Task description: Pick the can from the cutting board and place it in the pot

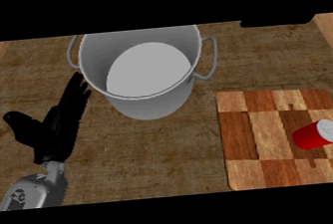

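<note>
A red can [317,134] with a silver top stands on the right part of the wooden cutting board [267,135], which lies at the lower right of the counter. A large grey metal pot [185,42] with two side handles stands at the upper middle, its inside bare. My left hand [56,128] is at the left of the pot, fingers straight and pointing up toward the pot's left wall, thumb spread to the left. It holds nothing. Only a fingertip of my right hand shows, at the right edge of the head view.
The counter [151,155] is dark wood grain with lighter wood strips at the far left and far right edges. A dark object [276,21] sits at the top right edge.
</note>
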Controlling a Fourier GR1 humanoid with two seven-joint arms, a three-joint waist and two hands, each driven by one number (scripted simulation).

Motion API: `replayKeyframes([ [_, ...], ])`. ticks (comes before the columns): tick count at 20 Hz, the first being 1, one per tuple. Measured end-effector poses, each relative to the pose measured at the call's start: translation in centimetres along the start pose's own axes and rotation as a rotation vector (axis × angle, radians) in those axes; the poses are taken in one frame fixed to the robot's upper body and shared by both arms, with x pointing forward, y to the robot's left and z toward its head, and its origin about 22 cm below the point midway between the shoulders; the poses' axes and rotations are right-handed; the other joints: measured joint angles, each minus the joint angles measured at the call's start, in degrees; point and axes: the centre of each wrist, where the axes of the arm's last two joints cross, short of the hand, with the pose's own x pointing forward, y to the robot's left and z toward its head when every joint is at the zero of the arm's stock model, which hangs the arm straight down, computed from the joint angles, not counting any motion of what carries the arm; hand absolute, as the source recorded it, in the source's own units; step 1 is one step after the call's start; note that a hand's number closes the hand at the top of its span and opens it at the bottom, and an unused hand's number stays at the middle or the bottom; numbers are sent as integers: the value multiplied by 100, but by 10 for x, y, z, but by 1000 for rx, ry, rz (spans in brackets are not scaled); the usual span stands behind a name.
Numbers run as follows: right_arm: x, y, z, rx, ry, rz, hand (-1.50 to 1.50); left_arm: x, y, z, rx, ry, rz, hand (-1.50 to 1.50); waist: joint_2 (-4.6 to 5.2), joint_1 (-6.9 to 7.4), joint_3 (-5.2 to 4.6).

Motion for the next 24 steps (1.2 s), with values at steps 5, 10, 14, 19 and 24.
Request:
replayKeyframes([
  [5,-13,16,-4,90,38,36,-150,-5,-6,1,-3,-15,-4,0,-11,31,2],
  [10,-24,32,-14,146,53,82,-150,-3,-4,4,3,1,1,0,-28,-19,-3],
  [14,-36,51,-16,154,59,72,-150,0,2,7,10,5,-1,0,-36,-54,-5],
  [19,-38,60,-22,129,38,50,-150,-1,1,7,15,11,-2,0,-47,-101,-7],
  [24,-34,65,-29,126,24,39,-150,0,3,8,15,13,4,0,-55,-125,-10],
])
